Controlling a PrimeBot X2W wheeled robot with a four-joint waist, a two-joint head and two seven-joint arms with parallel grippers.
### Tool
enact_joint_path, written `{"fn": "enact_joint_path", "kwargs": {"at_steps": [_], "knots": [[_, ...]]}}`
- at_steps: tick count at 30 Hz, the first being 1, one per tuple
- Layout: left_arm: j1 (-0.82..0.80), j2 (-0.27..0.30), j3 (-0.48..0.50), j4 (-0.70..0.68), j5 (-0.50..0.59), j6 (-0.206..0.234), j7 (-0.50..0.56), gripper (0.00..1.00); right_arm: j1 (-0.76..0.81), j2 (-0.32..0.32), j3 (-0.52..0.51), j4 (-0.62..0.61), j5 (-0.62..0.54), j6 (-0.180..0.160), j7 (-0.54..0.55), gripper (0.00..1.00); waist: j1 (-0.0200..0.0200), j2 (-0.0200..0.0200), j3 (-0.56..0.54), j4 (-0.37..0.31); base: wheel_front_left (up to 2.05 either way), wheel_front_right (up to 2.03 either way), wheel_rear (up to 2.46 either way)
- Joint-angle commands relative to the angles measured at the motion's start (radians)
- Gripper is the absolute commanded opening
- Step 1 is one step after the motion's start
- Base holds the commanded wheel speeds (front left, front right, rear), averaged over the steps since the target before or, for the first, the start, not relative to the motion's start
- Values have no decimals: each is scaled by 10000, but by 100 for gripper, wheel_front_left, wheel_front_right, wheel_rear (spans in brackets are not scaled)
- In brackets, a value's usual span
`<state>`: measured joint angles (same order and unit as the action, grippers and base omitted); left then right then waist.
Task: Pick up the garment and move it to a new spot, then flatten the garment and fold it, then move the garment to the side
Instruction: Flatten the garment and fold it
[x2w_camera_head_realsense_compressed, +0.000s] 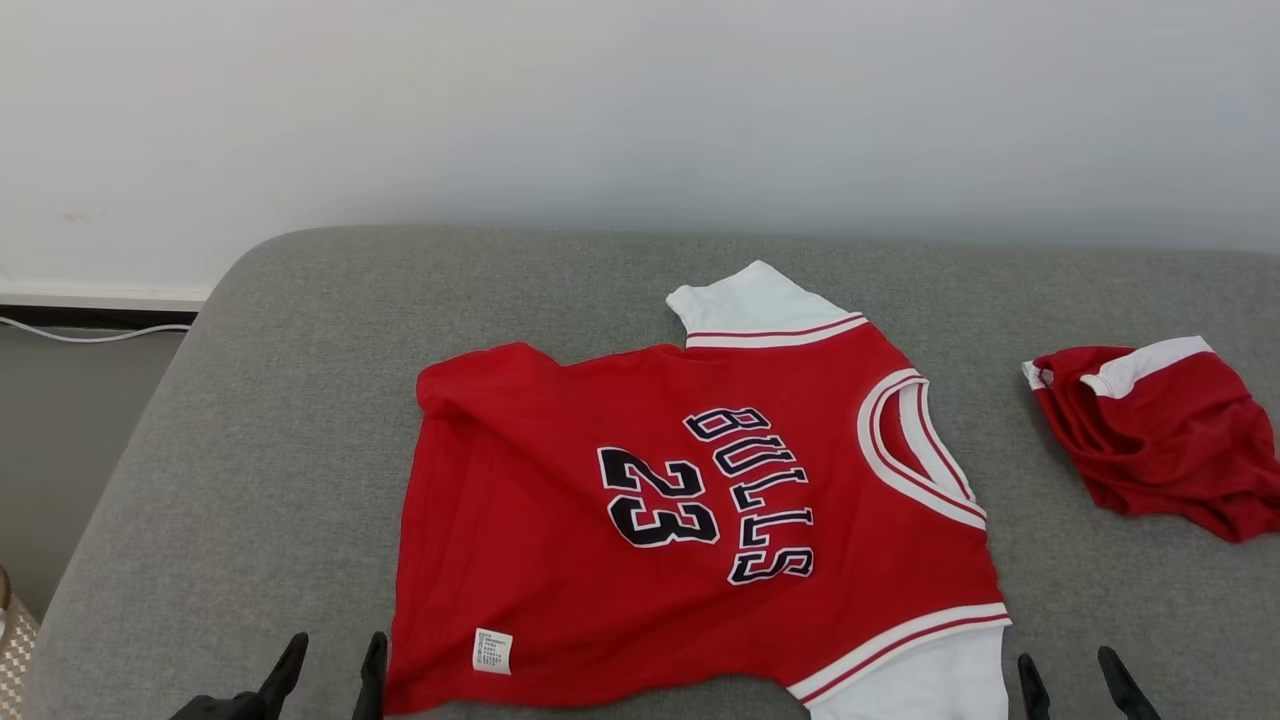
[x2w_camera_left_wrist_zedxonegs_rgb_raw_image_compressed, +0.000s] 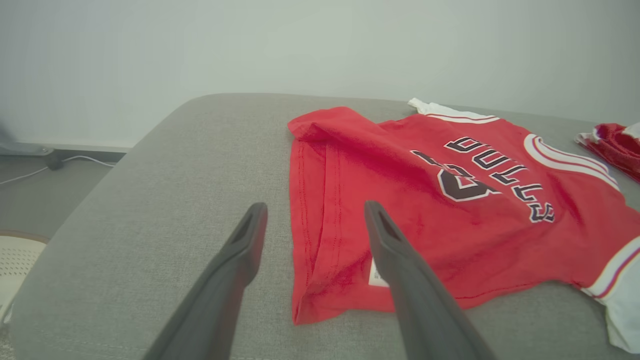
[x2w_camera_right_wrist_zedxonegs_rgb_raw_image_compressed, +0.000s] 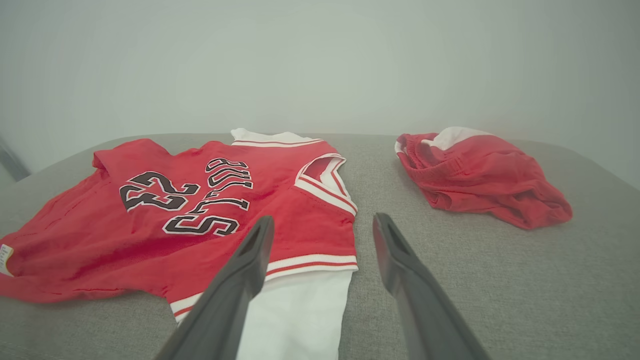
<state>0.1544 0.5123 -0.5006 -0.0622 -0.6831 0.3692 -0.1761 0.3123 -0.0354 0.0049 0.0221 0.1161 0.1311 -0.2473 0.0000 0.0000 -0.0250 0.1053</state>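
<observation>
Lying print-up across the middle of the grey surface, one sleeve at its near edge: red Bulls jersey. Left tool and right tool sit at the near edge, fingers apart, empty. Risks: pinching one layer only; the rumpled far hem corner folding in creased; snagging the red shorts by the right edge.

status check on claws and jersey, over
Left claw open, empty, at jersey hem corner. Right claw open, empty, by white sleeve. Jersey spread on grey cushion, unfolded. Second red garment apart at right, not blocking.
</observation>
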Motion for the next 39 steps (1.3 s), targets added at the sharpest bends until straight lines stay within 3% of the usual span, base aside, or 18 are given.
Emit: {"fn": "enact_joint_path", "kwargs": {"at_steps": [1,23,24,25,27,28,29,39], "knots": [[-634,143,342,-131,-111,-71,-58,100,-383,-150,216,-141,89,-4,-145,100,0,0,28,10,0,0,0],[-1777,-422,28,3256,-1368,-2213,192,100,-831,-149,1237,1309,966,-4,-145,100,0,0,1729,-857,0,0,0],[-1813,-440,31,3322,-1416,-2301,178,84,-835,-149,1264,1330,983,-4,-145,100,0,0,1771,-872,0,0,0],[-1813,-440,31,3322,-1416,-2301,178,84,-835,-149,1264,1330,983,-4,-145,100,0,0,1771,-872,0,0,0],[-1900,-449,31,3422,-1412,-2414,82,38,-839,-149,1289,1388,1018,-4,-145,100,0,0,1840,-877,0,0,0],[-1929,-454,27,3469,-1421,-2469,53,8,-842,-149,1314,1422,1035,-4,-145,100,0,0,1872,-879,0,0,0],[-1959,-455,29,3509,-1430,-2517,28,0,-844,-149,1332,1435,1045,-4,-145,100,0,0,1907,-874,0,0,0],[-2224,-367,72,3557,-1395,-2648,-116,0,-928,-149,1484,2080,1487,-4,-145,100,0,0,2196,-802,0,0,0]]}}
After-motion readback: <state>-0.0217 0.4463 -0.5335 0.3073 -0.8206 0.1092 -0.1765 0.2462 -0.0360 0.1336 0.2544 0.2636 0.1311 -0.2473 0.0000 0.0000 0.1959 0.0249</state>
